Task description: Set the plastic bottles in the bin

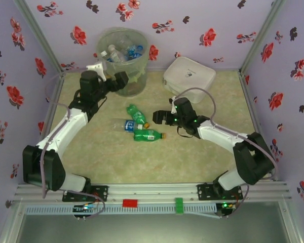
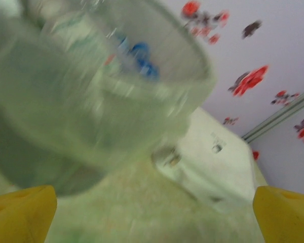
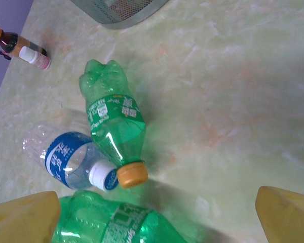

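Left hand (image 1: 122,80), fingers spread and empty, hangs just beside the translucent bin (image 1: 138,76) at upper left, which holds several binned bottles (image 1: 120,53), too jumbled to count. Right hand (image 1: 158,118), also spread and empty, faces three bottles lying mid-surface (image 1: 192,157): upper green bottle (image 1: 137,114), lower green bottle (image 1: 148,135), clear blue-labelled bottle (image 1: 122,125).

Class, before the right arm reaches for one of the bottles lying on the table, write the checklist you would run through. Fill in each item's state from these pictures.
1. The right gripper is open and empty: ok.
2. The left gripper is open and empty: ok.
3. The target lies apart from its neighbours: not ok. The green bottle has its cap against the cap of the clear bottle, and the second green bottle lies close by.
4. The bin stands upright: ok.
5. The bin has room left: cannot tell.
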Controlling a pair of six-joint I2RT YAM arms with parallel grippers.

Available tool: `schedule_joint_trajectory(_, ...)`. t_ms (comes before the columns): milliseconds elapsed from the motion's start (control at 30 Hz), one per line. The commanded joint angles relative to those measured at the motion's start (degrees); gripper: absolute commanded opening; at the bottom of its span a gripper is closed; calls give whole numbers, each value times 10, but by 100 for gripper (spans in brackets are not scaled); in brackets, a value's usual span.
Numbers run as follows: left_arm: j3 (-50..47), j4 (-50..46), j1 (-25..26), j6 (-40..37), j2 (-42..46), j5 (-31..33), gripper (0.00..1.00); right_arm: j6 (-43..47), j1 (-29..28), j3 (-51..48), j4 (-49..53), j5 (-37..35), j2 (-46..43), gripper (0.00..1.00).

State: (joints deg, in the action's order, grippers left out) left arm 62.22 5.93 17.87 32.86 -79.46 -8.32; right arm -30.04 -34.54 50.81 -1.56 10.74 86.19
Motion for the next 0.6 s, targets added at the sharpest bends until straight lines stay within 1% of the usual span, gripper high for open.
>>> schedule_joint_trajectory(0,-61,16,-6,45,34,23,100,28,-8,39,22,18,31,100)
schedule_joint_trajectory(200,-169,13,-8,114,39,29,100,82,-27,101,81,-1,85,100)
schedule_joint_trajectory(333,-233,51,-8,157,37,28,100,123,-38,158,145,-8,129,100)
schedule_joint_trajectory(433,-258,73,-8,185,31,26,100,156,-51,206,199,-12,162,98)
schedule_joint_trajectory(567,-262,77,-8,201,19,22,100,183,-69,245,231,-20,198,97)
